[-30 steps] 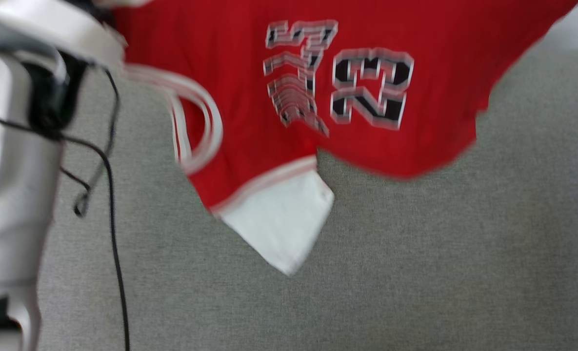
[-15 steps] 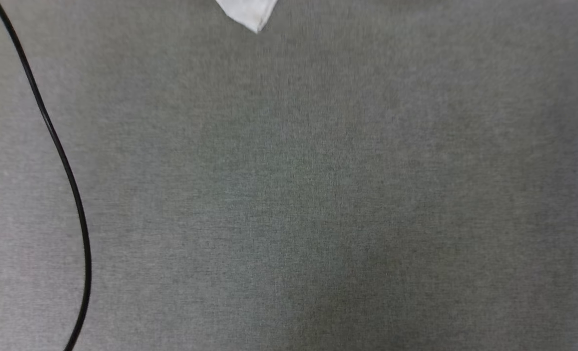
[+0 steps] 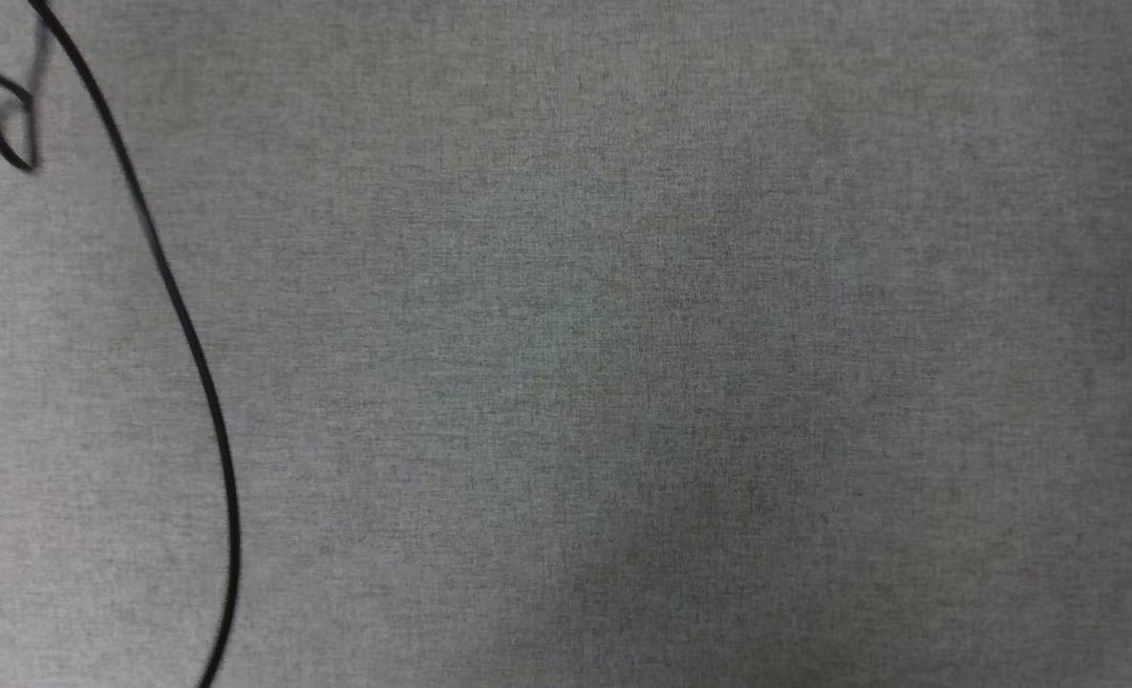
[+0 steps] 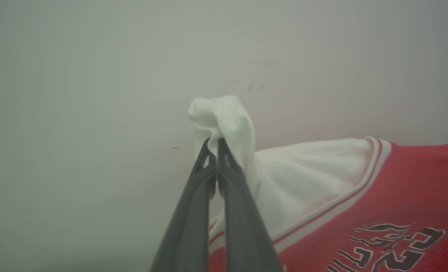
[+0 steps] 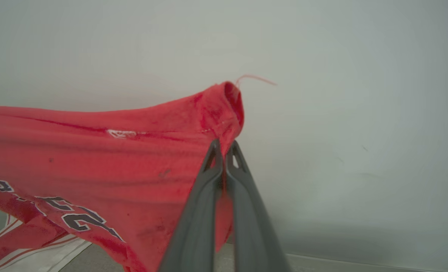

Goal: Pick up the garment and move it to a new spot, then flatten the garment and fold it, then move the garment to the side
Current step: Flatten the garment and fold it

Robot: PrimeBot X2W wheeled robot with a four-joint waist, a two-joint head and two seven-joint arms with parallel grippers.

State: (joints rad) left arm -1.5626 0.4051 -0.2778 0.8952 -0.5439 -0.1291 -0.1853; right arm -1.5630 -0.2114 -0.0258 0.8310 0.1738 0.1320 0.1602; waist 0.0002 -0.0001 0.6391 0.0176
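Grey woven cloth [image 3: 623, 363] covers the surface under the head camera. A black cable [image 3: 193, 354] curves down the left side of that frame, and a thin wire loop [image 3: 13, 143] sits in its upper left corner.

Through the left wrist camera a pale wall [image 4: 76, 75] forms the backdrop. The left gripper [image 4: 217, 142] rises from bottom centre, its two dark fingers pressed together on a bunched fold of the white sleeve [image 4: 224, 117] of the garment [image 4: 416, 181]. From that pinch the sleeve runs right, past red-and-white striped trim [image 4: 341, 196], into the red body. The dark white-edged print [image 4: 390, 245] sits in the lower right corner.

Through the right wrist camera, the right gripper [image 5: 224, 147] is likewise clamped on a red corner of the garment at frame centre, with a loose red thread [image 5: 256, 78] sticking out above it. Red cloth stretches to the left edge, with the print at lower left.
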